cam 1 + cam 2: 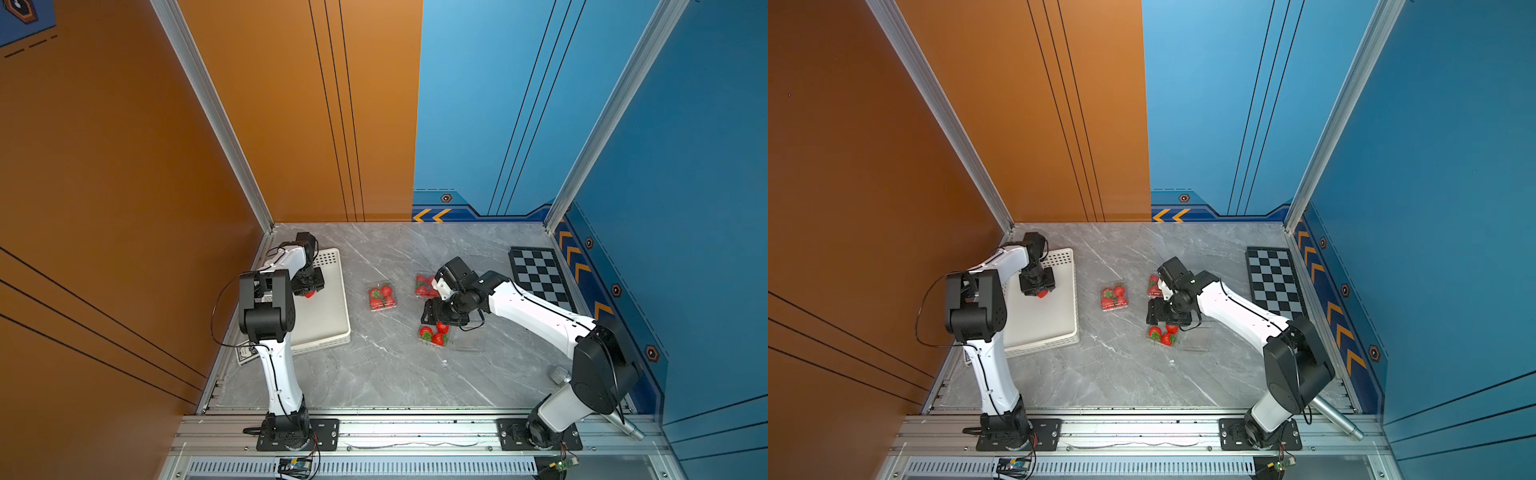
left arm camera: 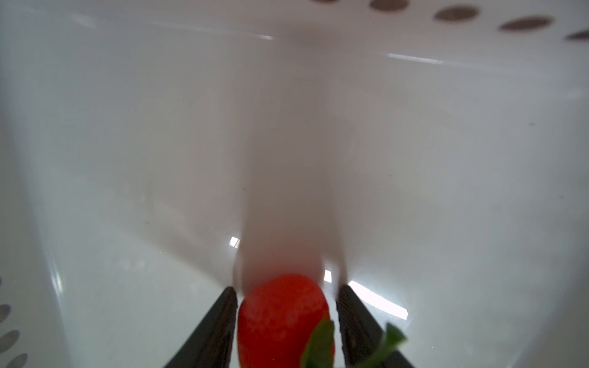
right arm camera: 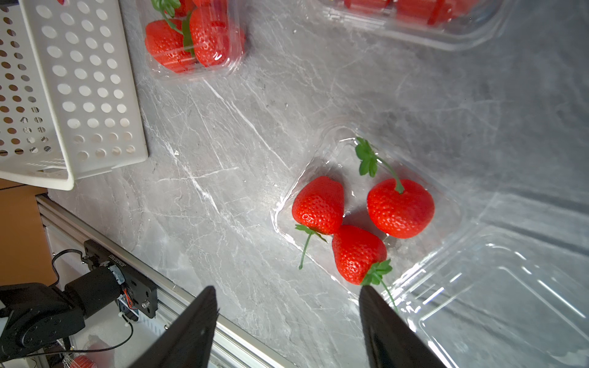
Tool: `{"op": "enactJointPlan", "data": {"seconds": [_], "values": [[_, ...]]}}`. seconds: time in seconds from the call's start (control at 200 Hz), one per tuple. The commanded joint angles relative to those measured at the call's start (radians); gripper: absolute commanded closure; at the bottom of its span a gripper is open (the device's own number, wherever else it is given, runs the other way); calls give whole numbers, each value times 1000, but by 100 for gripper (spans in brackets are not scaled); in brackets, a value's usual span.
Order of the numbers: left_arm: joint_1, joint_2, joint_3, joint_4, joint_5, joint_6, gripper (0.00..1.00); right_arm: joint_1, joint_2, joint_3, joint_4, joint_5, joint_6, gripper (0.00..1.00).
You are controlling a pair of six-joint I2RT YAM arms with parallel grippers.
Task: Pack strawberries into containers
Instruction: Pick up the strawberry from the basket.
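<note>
Your left gripper (image 2: pixel 287 288) is gripping a strawberry (image 2: pixel 280 318) over the white basket (image 2: pixel 127 159); your right gripper (image 3: pixel 287 288) is hovering wide and empty by the near container (image 3: pixel 344 159).

You had a grey marbled table (image 1: pixel 395 382) before you. An orange wall (image 1: pixel 104 166) stood left, a blue wall (image 1: pixel 685 145) right.

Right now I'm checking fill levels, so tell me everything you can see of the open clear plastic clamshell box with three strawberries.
The open clear plastic clamshell box is glossy and nearly invisible, with rounded corners. Its tray lies flat on the grey marble-look tabletop and holds three red strawberries with green stems, leaving one corner bare. Its empty hinged lid lies folded back flat beside it. The open right tool hovers at its edge; contact cannot be told.
</note>
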Motion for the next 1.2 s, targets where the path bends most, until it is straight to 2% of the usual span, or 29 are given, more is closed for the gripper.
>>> {"op": "enactJointPlan", "data": {"seconds": [0.0,0.12,0.591,1.196], "values": [[-5,17,-28,-18,18,4,50,3,-6,27,-3,1,-3,28],[-8,26,-37,-18,24,0,58,2,-10,27,-2,3,-3,27],[-14,19,-41,-19,43,8,77,0,-4,26,0,-6,-4,27],[-37,-170,-147,-21,114,-19,75,-15,-10,-7,6,-8,-13,28]]}}
